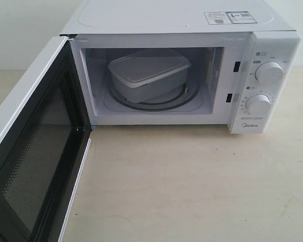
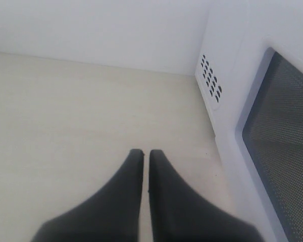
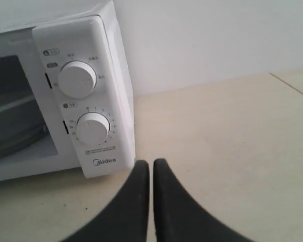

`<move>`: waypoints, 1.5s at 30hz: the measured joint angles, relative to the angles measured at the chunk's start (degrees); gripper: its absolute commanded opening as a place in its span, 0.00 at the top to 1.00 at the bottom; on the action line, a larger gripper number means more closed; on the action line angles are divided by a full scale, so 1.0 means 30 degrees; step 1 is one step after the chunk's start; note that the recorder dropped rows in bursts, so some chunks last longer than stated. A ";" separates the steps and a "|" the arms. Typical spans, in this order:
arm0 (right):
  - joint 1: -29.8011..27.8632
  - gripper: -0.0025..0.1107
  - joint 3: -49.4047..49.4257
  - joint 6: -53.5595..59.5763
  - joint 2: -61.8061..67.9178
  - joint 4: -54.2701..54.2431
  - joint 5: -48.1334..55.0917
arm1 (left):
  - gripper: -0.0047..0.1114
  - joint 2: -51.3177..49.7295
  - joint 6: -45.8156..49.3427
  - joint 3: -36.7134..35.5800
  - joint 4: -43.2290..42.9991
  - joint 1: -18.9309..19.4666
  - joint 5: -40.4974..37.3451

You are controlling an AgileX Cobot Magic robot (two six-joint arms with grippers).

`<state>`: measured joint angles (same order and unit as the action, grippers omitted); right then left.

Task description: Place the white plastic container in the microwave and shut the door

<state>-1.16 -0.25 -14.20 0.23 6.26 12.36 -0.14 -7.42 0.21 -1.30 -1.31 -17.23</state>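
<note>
rectangular translucent-white plastic container (image 1: 149, 73) sits inside the open white boxy microwave (image 1: 156, 17); left fingers (image 2: 122, 201) and right fingers (image 3: 127, 201) pressed together, empty.

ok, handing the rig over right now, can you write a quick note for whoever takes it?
Left gripper: shut, empty, beside the open door's outer face.
Right gripper: shut, empty, low by the microwave's dial end.
White plastic container: lid on, inside the microwave, resting on the turntable.
Door: swung wide open.
Done: container is in.
To do: push the door shut.
</note>
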 measured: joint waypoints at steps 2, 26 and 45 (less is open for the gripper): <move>0.0000 0.98 -0.0020 -0.0077 0.0000 0.0000 0.0598 | 0.92 0.0000 0.0000 0.0000 0.0000 0.0000 0.0000; 0.0000 0.98 0.0095 0.3158 0.0000 -0.2407 0.2260 | 0.92 0.0000 0.0000 0.0000 0.0000 0.0000 0.0000; 0.0000 0.98 0.0095 0.3195 0.0000 -0.2480 0.2260 | 0.92 0.0000 0.1673 0.0153 -0.0050 0.0000 0.0083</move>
<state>-1.16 0.04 -4.61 0.23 -1.18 19.13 -0.14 -2.40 0.66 -1.45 -1.31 -16.99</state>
